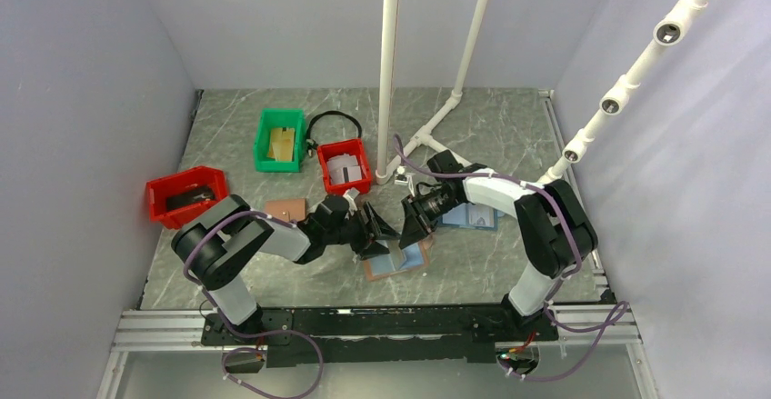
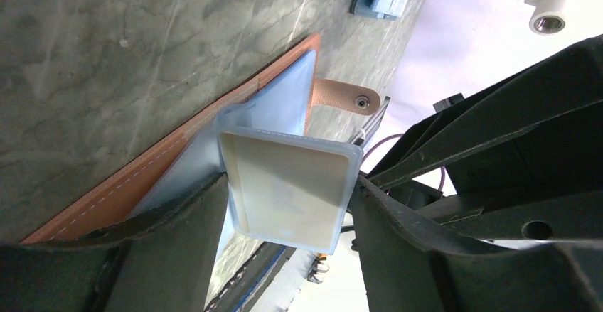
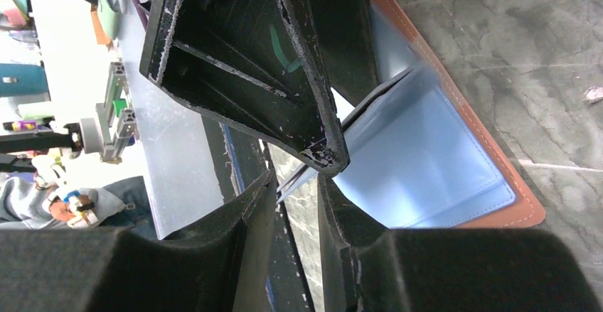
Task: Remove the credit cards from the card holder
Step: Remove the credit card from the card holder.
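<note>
Brown card holder [image 1: 386, 267] lies open by the table's [image 1: 273, 276] near edge, long axis along it. The right gripper [image 3: 295, 184] is part open at its raised blue flap. The left gripper [image 2: 290, 184] straddles the holder's upright plastic sleeves [image 2: 284, 173]; I cannot tell whether it grips.

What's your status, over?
Left jaws flank the holder's plastic sleeves, grip unclear. Right jaws are part open at the open card holder. Jaws crowded close together.

Light: bright, even, diffuse, from overhead.
Shadows: soft and short on the grey marbled tabletop [image 1: 509, 135] beneath the arms.
Glare: background washed near white around the white plastic pipe elbow [image 2: 549, 19] in the left wrist view.
Focus: top view sharp; black plastic right gripper fingers [image 3: 213, 255] blurred close to the lens.
</note>
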`<action>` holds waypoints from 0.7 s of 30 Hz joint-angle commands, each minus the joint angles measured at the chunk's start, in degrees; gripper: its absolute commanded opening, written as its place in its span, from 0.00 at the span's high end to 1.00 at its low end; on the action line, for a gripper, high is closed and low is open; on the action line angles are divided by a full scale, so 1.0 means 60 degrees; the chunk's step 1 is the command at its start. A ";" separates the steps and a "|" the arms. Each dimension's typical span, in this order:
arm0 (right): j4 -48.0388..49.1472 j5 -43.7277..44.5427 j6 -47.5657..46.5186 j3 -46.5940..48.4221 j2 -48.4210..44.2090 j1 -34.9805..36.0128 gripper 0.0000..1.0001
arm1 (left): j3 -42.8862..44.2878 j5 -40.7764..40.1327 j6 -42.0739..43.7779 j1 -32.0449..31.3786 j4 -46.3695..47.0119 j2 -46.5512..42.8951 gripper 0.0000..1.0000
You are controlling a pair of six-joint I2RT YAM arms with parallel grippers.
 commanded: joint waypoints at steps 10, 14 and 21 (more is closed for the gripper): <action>0.0670 0.0307 0.0309 0.0112 0.0073 0.0066 0.67 | -0.0176 0.0041 -0.0059 0.0093 0.0362 0.0002 0.49; 0.0641 0.1229 0.0279 0.0094 0.0074 0.0063 0.65 | -0.0338 0.0053 -0.0091 0.0148 0.0555 -0.0084 0.49; 0.0463 0.1828 0.0152 0.0258 0.0056 0.0236 0.63 | -0.0318 0.0294 -0.0067 0.0187 0.0907 0.0098 0.47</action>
